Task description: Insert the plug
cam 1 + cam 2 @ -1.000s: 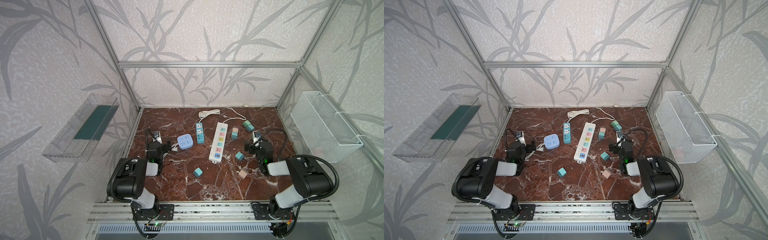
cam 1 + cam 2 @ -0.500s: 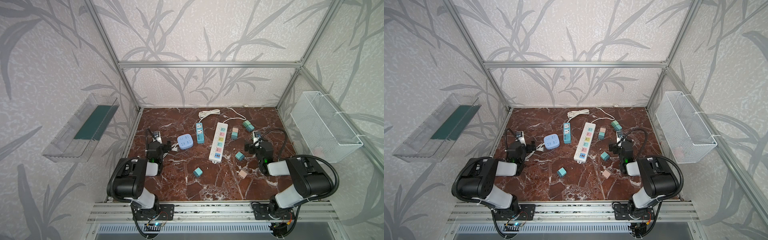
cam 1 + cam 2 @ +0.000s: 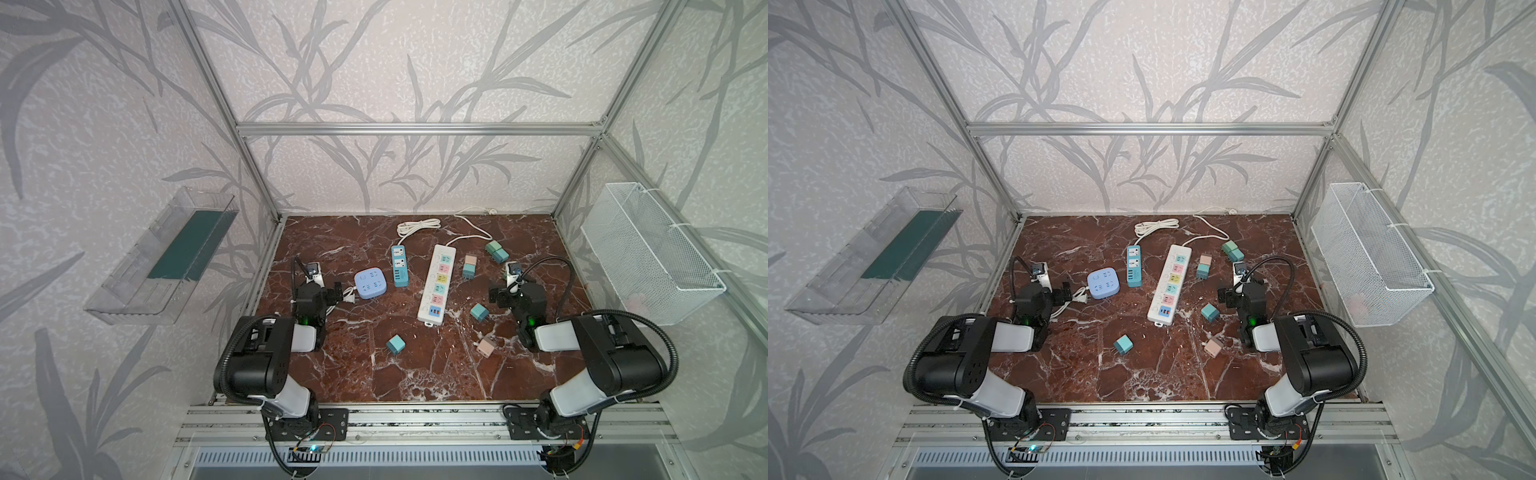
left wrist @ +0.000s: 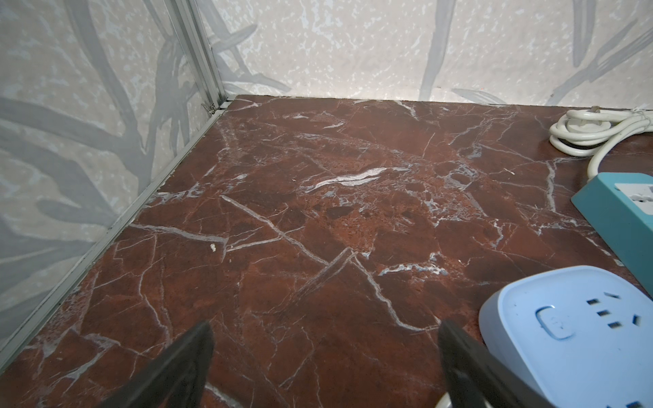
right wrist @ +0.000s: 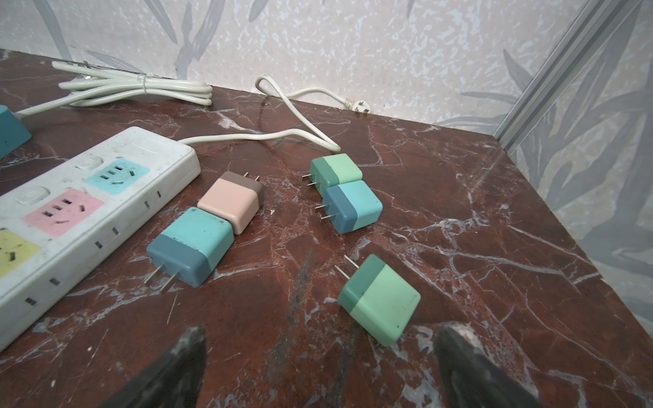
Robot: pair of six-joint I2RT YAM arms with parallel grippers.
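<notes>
Left of the white power strip (image 3: 436, 286), our left gripper (image 4: 325, 332) sits, jaws apart and empty, beside the blue socket cube (image 4: 565, 335). Right of the strip, our right gripper (image 5: 321, 335) gapes toward a loose green plug (image 5: 380, 300), likely readying a grasp.

The whole table (image 3: 374, 374) is viewed steeply from high above its front edge in both top views, while low, close views toward the back wall (image 4: 353, 46) are given by the wrist cameras, the coiled cable (image 4: 579, 128) shared by both.
</notes>
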